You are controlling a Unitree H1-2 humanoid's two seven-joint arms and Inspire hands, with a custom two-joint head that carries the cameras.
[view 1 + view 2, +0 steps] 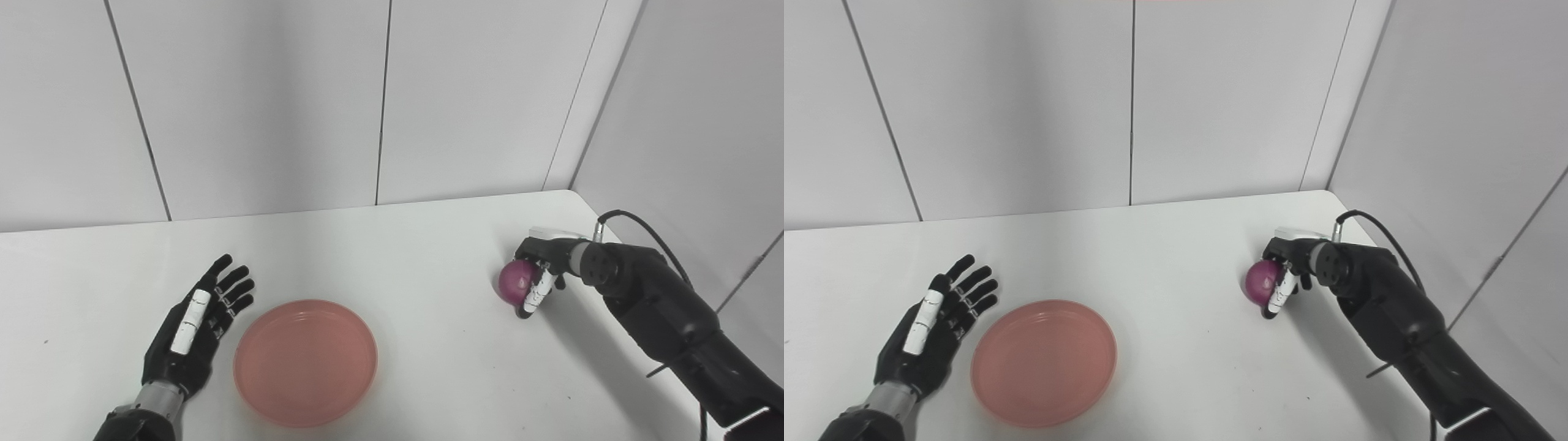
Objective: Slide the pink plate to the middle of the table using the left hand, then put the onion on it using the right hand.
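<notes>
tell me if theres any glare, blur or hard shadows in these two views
Left eye view: even, soft light, no glare on the pink plate; faint shadow under the right hand and onion. Right eye view: the same flat light, slightly soft focus, left hand readable.

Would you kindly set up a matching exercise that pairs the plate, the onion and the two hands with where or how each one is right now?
Things:
1. pink plate
2. onion
3. left hand
4. right hand

States:
A. open, fingers spread, beside the plate
B. held near the table's right edge
C. empty, near the table's front
D. closed around a purple, round thing

Pairs: 1-C, 2-B, 3-A, 4-D
</notes>
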